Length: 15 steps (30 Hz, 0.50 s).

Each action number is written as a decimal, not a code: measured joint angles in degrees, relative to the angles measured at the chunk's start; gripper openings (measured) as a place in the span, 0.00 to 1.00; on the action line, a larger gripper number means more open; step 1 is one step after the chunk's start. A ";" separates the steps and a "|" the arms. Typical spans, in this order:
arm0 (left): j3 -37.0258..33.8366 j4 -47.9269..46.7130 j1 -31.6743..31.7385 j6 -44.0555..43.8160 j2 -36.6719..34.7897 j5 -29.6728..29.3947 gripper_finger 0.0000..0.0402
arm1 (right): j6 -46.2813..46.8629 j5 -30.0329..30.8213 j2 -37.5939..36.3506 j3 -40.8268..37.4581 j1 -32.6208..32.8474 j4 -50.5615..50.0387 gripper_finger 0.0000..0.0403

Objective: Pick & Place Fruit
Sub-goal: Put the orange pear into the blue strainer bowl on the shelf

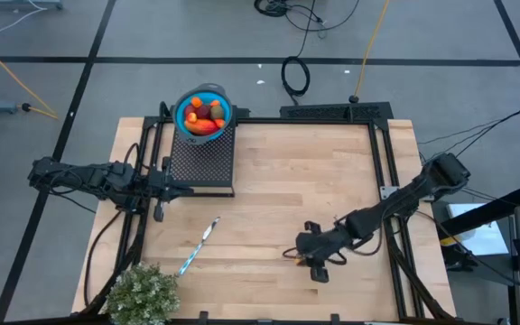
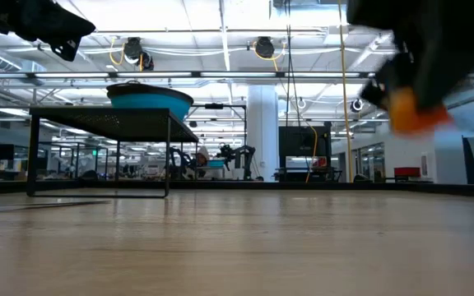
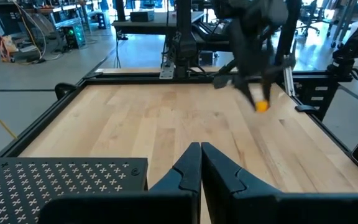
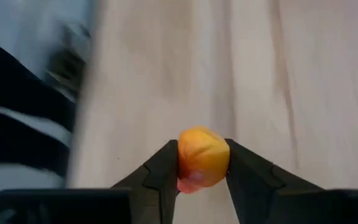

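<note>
A small orange-yellow toy fruit (image 4: 202,158) sits between the fingers of my right gripper (image 1: 293,255), over the near right part of the table; in the low view the fruit (image 2: 414,111) hangs well above the tabletop. The other fruits (image 1: 204,115) lie piled in a blue bowl (image 1: 188,99), which stands on a black perforated stand (image 1: 201,158) at the far left. My left gripper (image 3: 200,157) is shut and empty, hovering just near of the stand at the table's left side (image 1: 183,190). My right gripper pinches the small orange fruit across its middle (image 4: 188,163), one finger on each side. The fruit is lifted clear of the table and fills the gap between the fingertips (image 4: 166,163).
A slim blue-handled knife (image 1: 199,246) lies on the wood near the table's middle left. A bushy green plant (image 1: 143,293) stands at the near left corner. A black frame (image 1: 382,162) runs along the table's sides. Bare wood (image 1: 305,181) lies between the stand and my right gripper.
</note>
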 joint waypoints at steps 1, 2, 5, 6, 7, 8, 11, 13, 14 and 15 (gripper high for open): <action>0.00 -0.02 0.00 0.00 -0.01 -0.01 0.02 | -0.22 0.00 -1.23 0.00 -0.19 2.19 0.27; 0.00 -0.05 0.00 0.01 -0.01 -0.01 0.02 | -0.66 0.00 -2.38 0.00 -0.31 4.77 0.27; 0.00 -0.09 0.00 0.03 -0.01 -0.01 0.02 | -3.08 0.02 -5.80 0.00 -0.51 12.16 0.26; 0.00 -0.11 0.00 0.03 0.01 0.01 0.02 | -4.06 0.00 -6.65 0.00 -0.66 15.15 0.26; 0.00 -0.13 -0.01 0.10 0.01 0.01 0.02 | -4.95 0.02 -7.54 0.02 -0.75 17.72 0.26; 0.00 -0.13 -0.01 0.10 -0.01 0.01 0.02 | -5.89 0.04 -8.44 0.02 -0.89 19.78 0.26; 0.00 -0.17 -0.02 -0.10 0.01 0.02 0.02 | -8.93 0.17 -10.14 0.02 -1.44 27.26 0.27; 0.00 -0.15 -0.01 -0.12 0.00 0.03 0.02 | -11.64 0.20 -10.87 0.02 -1.70 31.64 0.27; 0.00 -0.18 -0.01 -0.14 0.01 0.03 0.02 | -13.14 0.16 -11.16 0.02 -1.81 33.66 0.26; 0.00 -0.20 0.00 -0.14 0.01 0.05 0.02 | -14.57 0.15 -11.37 0.02 -1.82 35.39 0.26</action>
